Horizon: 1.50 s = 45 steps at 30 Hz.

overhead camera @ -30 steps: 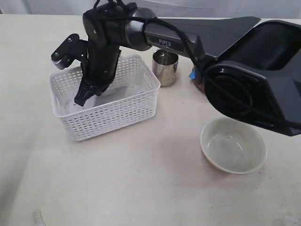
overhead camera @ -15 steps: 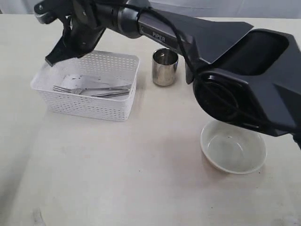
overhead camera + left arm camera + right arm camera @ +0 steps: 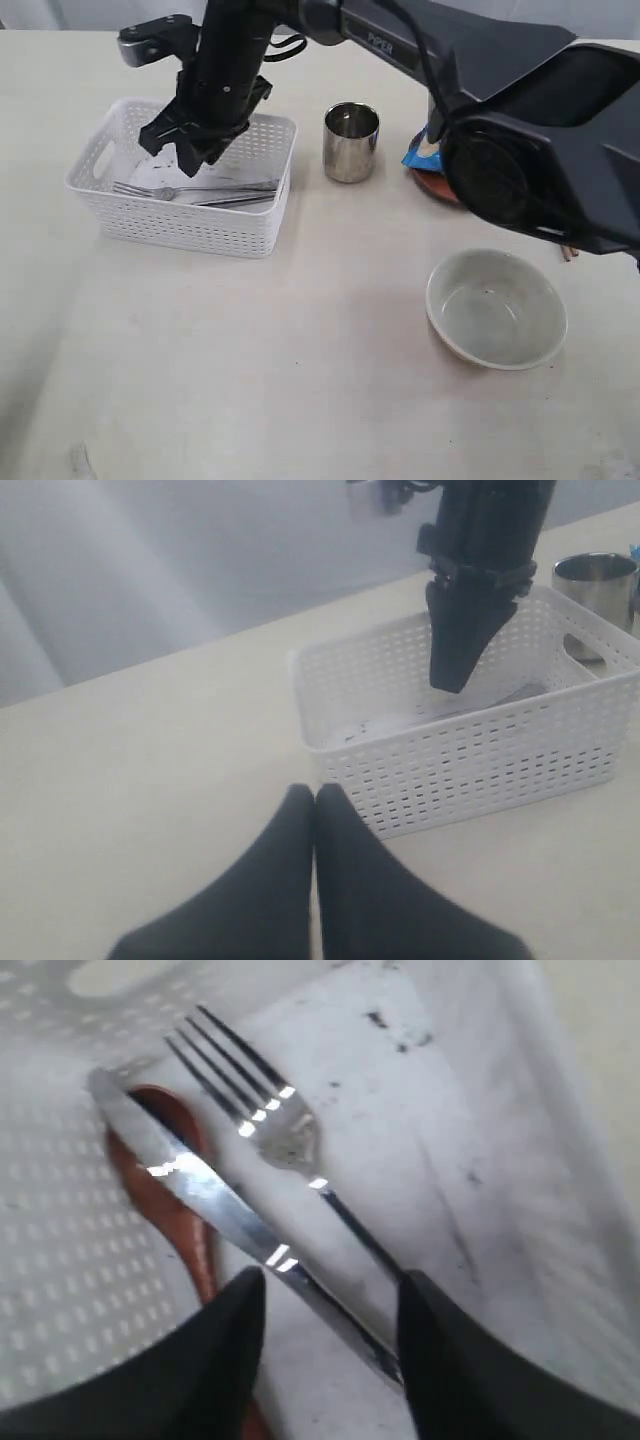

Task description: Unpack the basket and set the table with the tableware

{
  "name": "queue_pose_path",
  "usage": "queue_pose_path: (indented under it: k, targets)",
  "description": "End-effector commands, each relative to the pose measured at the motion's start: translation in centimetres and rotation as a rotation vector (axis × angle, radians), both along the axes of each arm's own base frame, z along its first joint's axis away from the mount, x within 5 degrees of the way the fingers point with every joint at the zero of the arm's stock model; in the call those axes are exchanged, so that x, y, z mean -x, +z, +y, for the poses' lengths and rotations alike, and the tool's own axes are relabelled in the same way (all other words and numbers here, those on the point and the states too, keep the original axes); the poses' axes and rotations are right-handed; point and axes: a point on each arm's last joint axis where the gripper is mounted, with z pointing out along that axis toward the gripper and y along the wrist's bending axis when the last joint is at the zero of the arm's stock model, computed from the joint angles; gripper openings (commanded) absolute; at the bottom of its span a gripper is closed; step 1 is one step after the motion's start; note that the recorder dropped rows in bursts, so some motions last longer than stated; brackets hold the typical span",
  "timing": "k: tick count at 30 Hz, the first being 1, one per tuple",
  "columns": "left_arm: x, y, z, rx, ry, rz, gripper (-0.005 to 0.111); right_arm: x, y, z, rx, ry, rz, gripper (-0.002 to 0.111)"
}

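Note:
The white basket [image 3: 190,228] stands on the table [image 3: 300,380] at the left. It holds a steel fork [image 3: 150,190], a steel knife [image 3: 235,198] and a reddish-brown spoon [image 3: 180,1210]. My right gripper [image 3: 190,160] hangs open inside the basket, its fingers either side of the knife [image 3: 200,1195] beside the fork [image 3: 285,1135]. My left gripper [image 3: 314,795] is shut and empty, high over the table near the basket's [image 3: 470,760] outer wall. A steel cup [image 3: 351,142] and an off-white bowl [image 3: 496,310] stand on the table. The reddish-brown plate [image 3: 440,190] is mostly hidden.
A blue snack bag [image 3: 420,155] lies on the plate behind my right arm. A chopstick tip [image 3: 567,253] pokes out under the arm's base at the right. The arm spans the back of the table above the cup.
The basket has slid left and turned, away from the cup. My right gripper lifted out past the basket's far left corner, then came back down over the cutlery.

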Motion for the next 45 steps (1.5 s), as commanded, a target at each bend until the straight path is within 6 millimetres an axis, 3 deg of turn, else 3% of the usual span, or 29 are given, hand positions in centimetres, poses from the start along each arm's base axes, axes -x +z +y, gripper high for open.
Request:
queue_pose_path:
  k: [1,7,14,29,34,39,45]
  targets:
    - [0.0,-0.1,0.0,0.009,-0.005,0.006,0.000,-1.0,-0.9,-1.2,0.067,0.063,-0.055,0.055]
    - [0.0,-0.1,0.0,0.009,-0.005,0.006,0.000,-0.2,-3.1,-0.1,0.058,0.293,-0.079,0.035]
    - [0.0,-0.1,0.0,0.009,-0.005,0.006,0.000,0.1,-4.5,0.2,0.077,0.393,-0.098,0.044]
    - [0.0,-0.1,0.0,0.009,-0.005,0.006,0.000,0.7,-7.9,1.0,0.099,0.488,-0.087,0.041]
    - [0.0,-0.1,0.0,0.009,-0.005,0.006,0.000,0.3,-5.4,0.5,0.162,0.466,-0.151,0.018]
    - [0.0,-0.1,0.0,0.009,-0.005,0.006,0.000,0.3,0.4,0.4,0.110,0.396,-0.243,0.020]
    - [0.0,-0.1,0.0,0.009,-0.005,0.006,0.000,0.8,2.4,-0.8,0.131,-0.001,-0.136,0.017]
